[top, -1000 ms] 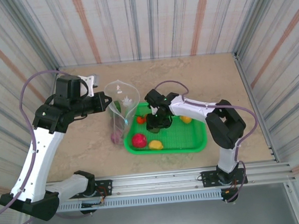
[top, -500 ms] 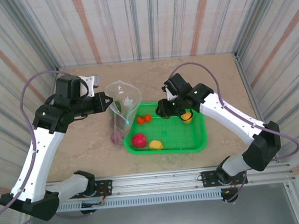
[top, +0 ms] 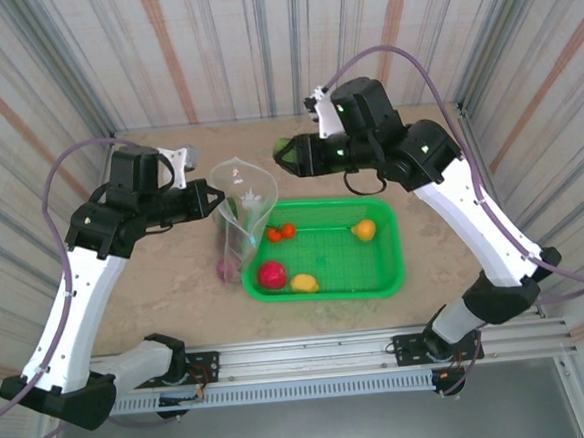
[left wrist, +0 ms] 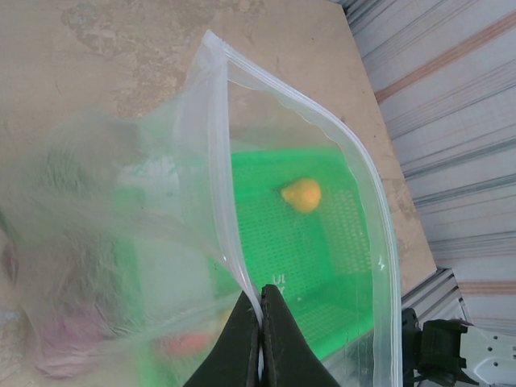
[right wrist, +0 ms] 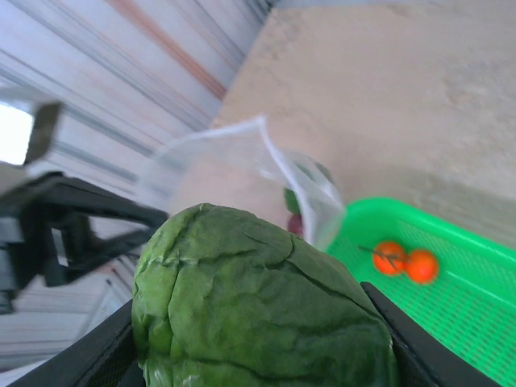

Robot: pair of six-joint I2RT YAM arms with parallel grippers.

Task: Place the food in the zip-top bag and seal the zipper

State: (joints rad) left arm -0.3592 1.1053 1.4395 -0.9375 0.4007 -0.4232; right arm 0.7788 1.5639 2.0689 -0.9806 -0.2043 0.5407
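Note:
The clear zip-top bag [top: 239,211] stands open beside the basket, with a purple piece [top: 227,271] and something green inside it. My left gripper [top: 210,198] is shut on the bag's rim; in the left wrist view the jaws [left wrist: 260,310] pinch the pale zipper [left wrist: 216,153]. My right gripper [top: 288,159] hangs raised to the right of the bag's mouth, shut on a green leafy vegetable [right wrist: 258,298] that bulges between its fingers. In the basket lie two small red-orange tomatoes [top: 281,232], an orange fruit [top: 364,230], a red fruit [top: 270,275] and a yellow one [top: 303,282].
The green mesh basket [top: 376,271] sits right of the bag, touching it. Striped walls close in the tabletop on three sides. The left arm [right wrist: 64,218] shows dark and blurred to the left of the bag in the right wrist view.
My right arm has risen out of the basket with the green vegetable and is now up to the right of the bag's mouth. The left gripper and the bag have stayed put.

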